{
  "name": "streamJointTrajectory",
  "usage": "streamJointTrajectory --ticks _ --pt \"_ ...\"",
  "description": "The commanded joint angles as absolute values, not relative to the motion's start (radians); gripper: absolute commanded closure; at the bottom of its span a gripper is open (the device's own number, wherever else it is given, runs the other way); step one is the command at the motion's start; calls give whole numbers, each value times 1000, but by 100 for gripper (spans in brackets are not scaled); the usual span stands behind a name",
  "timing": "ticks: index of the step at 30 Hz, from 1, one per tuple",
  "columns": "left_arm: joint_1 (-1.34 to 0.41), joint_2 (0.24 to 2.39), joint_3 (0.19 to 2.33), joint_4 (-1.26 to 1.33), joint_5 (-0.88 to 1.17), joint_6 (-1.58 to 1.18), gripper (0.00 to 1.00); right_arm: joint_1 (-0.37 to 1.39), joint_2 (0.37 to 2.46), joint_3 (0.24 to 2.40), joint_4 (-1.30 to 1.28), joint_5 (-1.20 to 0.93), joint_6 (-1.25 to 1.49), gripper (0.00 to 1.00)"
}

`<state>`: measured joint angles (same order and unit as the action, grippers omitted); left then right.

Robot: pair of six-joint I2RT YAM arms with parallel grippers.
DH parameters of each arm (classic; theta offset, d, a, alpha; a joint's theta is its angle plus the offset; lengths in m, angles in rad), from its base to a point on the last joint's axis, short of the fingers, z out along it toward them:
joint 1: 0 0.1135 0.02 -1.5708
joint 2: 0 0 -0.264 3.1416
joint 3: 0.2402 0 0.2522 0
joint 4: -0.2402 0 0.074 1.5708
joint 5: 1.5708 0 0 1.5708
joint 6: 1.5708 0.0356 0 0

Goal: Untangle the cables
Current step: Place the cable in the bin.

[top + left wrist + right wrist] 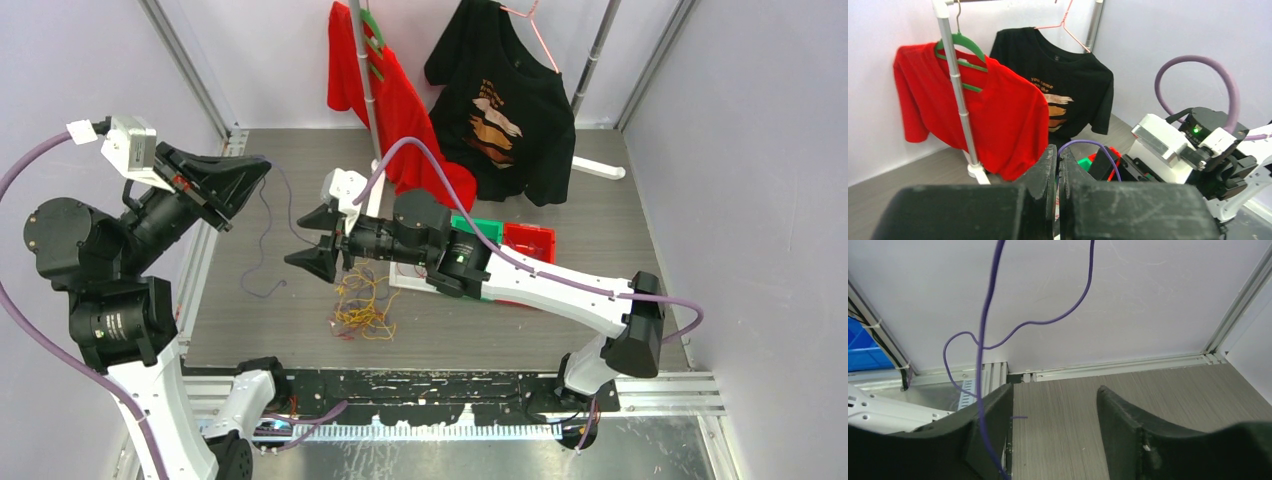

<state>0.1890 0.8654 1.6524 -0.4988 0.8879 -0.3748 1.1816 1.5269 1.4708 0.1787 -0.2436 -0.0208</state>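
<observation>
A thin purple cable (262, 215) hangs from my left gripper (257, 172) down to the grey table, left of the rest. My left gripper (1058, 152) is shut on it, and the cable loops out over the fingertips (1093, 145). A tangle of yellow and red cables (362, 305) lies on the table in the middle. My right gripper (312, 240) is open and empty above the table, just left of and above the tangle. In the right wrist view the right gripper (1054, 397) is open, and the purple cable (980, 340) dangles in front of its left finger (993, 407).
A red shirt (395, 95) and a black shirt (510, 100) hang on a white rack (362, 60) at the back. A green bin (478, 228) and a red bin (530, 240) sit behind the right arm. Walls close in on both sides.
</observation>
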Motion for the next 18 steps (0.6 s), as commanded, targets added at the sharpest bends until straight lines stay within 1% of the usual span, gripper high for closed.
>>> streamJointTrajectory --ticks 1,3,4,5,6,9,11,16,17,18 --pt "187 859 1636 -426 929 -487 100 1183 1527 1531 237 -221 -3 41" --pt "187 855 1629 -424 931 -498 100 1183 1520 1526 238 -217 -5 55" --pt "187 852 1626 -422 934 -503 100 1183 1517 1522 240 -212 -5 66" --pt "188 852 1622 -420 938 -511 100 1183 1515 1521 241 -209 -2 71" --pt "187 851 1617 -414 943 -528 100 1183 1513 1519 241 -209 -2 74" --pt "188 841 1591 -390 948 -564 100 1183 1509 1517 250 -221 28 77" --pt "187 830 1570 -370 943 -583 100 1183 1508 1519 250 -237 37 84" --pt "187 803 1518 -317 929 -621 100 1182 1507 1523 260 -280 68 84" --pt "187 797 1507 -298 923 -634 100 1183 1509 1522 270 -296 79 80" --pt "187 789 1484 -273 919 -656 100 1183 1511 1521 281 -324 103 69"
